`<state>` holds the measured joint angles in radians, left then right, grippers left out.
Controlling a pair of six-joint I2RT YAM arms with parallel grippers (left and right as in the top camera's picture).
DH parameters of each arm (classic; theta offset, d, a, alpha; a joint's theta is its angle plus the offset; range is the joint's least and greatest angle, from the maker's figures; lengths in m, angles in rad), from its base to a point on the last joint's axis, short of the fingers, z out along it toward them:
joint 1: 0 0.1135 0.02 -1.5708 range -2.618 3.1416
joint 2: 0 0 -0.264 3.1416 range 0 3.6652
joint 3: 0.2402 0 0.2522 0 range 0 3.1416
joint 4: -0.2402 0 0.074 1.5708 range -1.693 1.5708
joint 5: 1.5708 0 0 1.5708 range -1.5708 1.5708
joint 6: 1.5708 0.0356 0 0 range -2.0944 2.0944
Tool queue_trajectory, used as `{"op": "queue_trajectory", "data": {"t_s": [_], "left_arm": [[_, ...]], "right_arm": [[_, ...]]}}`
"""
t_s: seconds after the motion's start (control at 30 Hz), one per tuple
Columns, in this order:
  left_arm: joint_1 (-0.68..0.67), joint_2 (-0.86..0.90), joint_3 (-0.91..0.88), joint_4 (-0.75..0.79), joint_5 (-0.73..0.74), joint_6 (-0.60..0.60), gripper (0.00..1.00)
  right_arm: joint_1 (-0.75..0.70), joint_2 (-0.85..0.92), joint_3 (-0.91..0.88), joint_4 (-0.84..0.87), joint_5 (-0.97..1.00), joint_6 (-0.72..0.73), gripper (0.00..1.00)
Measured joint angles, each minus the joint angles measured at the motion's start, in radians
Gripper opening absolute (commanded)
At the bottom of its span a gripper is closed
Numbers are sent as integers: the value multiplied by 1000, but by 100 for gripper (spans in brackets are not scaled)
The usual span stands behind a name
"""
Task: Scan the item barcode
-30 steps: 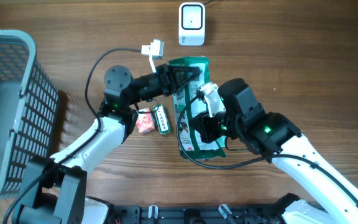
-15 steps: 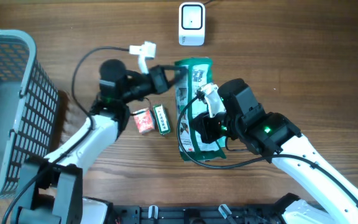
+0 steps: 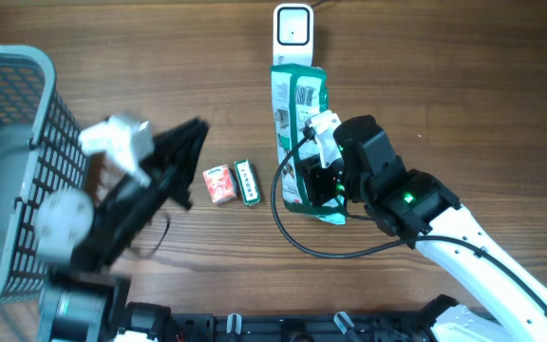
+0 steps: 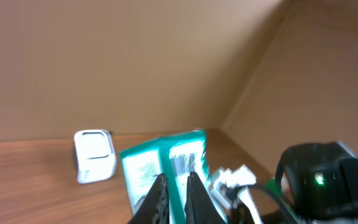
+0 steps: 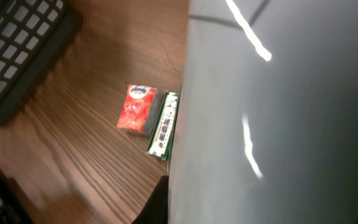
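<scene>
Right claw [image 3: 319,182] clamped on packet [image 3: 297,114] near scanner [image 3: 292,36]; left claw [image 4: 176,182] together, empty. Risk: single grip, packet could sag, barcode missed scanner.

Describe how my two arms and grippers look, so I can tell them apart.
The right arm has a white link shell and bulky black housings, with a green status light, a white plug by the wrist and a black cable looping beneath. The left arm is motion-blurred: black, with a white wrist block and a grey round joint. The left gripper has slim black fingers.
</scene>
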<state>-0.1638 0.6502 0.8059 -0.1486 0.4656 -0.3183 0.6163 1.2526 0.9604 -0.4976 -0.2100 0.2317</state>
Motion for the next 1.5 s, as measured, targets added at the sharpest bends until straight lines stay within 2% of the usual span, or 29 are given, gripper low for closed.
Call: {"op": "queue_trajectory", "data": {"t_s": [0.13, 0.23, 0.43, 0.57, 0.6, 0.63, 0.67, 0.9, 1.07, 1.2, 1.37, 1.5], "left_arm": [[1, -193, 1, -230, -135, 51, 4], [1, -272, 0, -368, -226, 60, 4], [1, -369, -2, -583, -286, 71, 4], [1, -470, -2, -634, -331, 52, 7], [1, -504, -2, -627, -356, 28, 18], [1, -522, -2, -623, -370, 7, 41], [1, -536, -2, -622, -388, -18, 100], [1, -539, -2, -663, -439, -69, 100], [1, -549, -2, -588, -438, 21, 100], [1, -582, -2, -575, -438, 108, 100], [1, -584, -2, -577, -462, 134, 100], [1, -584, -16, -576, -509, 138, 100]], "right_arm": [[0, 0, 0, 2, 20, -3, 4], [0, 0, 0, 9, 55, -3, 4], [0, 0, 0, 12, 211, -4, 4], [0, 0, 0, 55, 321, -11, 5], [0, 0, 0, 79, 355, -21, 7], [0, 0, 2, 103, 382, -30, 7], [0, 0, 6, 146, 425, -47, 7], [0, 61, 32, 426, 745, -243, 4], [0, 339, 64, 650, 944, -498, 4], [-24, 575, 174, 906, 1068, -809, 4], [-117, 782, 369, 969, 1124, -1050, 4], [-145, 924, 452, 1098, 1131, -1205, 4]]}}
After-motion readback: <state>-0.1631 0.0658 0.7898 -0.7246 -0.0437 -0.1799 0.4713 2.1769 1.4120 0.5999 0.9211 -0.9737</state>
